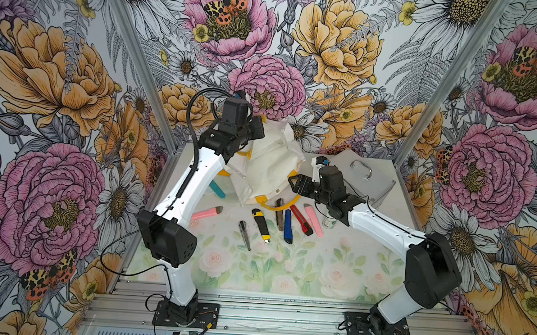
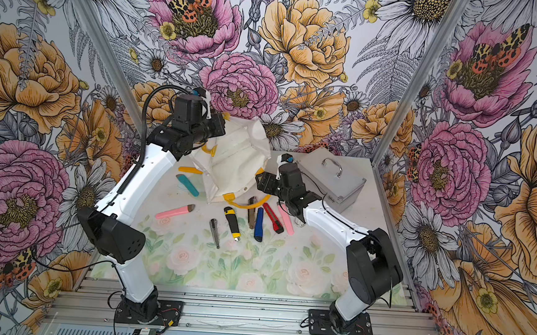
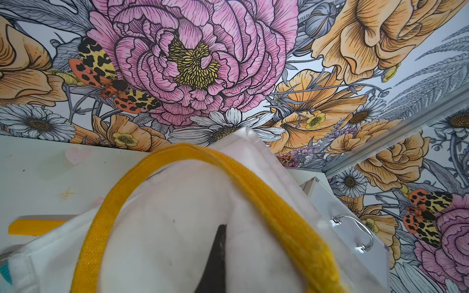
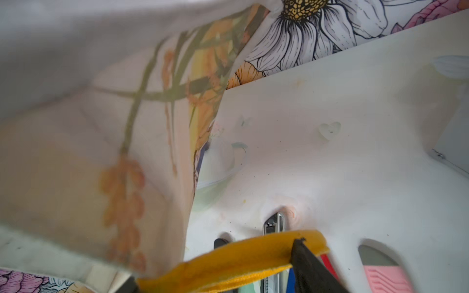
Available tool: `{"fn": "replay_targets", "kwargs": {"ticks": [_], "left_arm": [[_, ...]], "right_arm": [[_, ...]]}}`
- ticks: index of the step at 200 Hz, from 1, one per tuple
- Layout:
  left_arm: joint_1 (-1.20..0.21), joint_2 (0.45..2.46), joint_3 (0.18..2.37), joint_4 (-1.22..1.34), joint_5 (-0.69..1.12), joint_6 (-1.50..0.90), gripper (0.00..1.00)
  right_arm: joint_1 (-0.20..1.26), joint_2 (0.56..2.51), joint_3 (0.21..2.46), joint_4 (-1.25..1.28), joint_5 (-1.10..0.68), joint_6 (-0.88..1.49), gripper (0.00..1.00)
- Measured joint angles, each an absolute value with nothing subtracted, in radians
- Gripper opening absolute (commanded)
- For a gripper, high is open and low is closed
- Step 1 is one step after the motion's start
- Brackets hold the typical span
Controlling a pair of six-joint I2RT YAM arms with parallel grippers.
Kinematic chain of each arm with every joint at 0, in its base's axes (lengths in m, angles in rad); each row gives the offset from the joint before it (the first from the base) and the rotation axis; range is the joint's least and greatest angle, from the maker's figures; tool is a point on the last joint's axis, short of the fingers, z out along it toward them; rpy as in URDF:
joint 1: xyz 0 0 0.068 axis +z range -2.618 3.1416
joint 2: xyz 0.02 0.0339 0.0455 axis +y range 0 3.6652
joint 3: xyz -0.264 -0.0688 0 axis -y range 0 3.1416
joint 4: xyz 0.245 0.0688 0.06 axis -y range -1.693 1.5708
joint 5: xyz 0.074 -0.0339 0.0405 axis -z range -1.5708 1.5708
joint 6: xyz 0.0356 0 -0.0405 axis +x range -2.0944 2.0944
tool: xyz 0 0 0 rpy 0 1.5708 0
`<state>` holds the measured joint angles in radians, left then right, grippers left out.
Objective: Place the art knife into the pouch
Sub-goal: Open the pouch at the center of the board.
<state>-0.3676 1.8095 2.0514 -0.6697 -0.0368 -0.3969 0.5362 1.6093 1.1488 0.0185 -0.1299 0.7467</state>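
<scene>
The pouch hangs tilted above the back of the table, its white inside facing up. My left gripper is shut on its upper rim beside a yellow handle; one dark finger shows against the white cloth. My right gripper is open at the pouch's lower right edge. The other yellow handle lies across the gap between its fingers. Several art knives lie below the pouch, among them a yellow-black one, a blue one and a red one. Neither gripper holds one.
A silver metal case with a handle stands at the back right. A teal knife and a pink one lie left, near my left arm. A small jar stands by my right forearm.
</scene>
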Motion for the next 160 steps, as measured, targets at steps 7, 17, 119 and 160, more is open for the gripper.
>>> {"fn": "replay_targets", "kwargs": {"ticks": [7, 17, 119, 160], "left_arm": [[-0.368, 1.81, 2.051, -0.67, -0.037, -0.399, 0.0], [-0.368, 1.81, 2.051, -0.67, -0.038, -0.403, 0.0], [-0.374, 1.929, 2.156, -0.678, -0.043, -0.471, 0.0], [-0.392, 1.939, 2.193, -0.685, -0.044, -0.497, 0.0]], "right_arm": [[0.536, 1.607, 1.146, 0.041, -0.127, 0.757, 0.73], [0.536, 1.592, 1.129, 0.064, -0.112, 0.77, 0.73], [0.552, 1.297, 0.942, 0.089, 0.048, 0.81, 0.79], [0.569, 1.424, 0.918, 0.157, -0.014, 0.877, 0.74]]}}
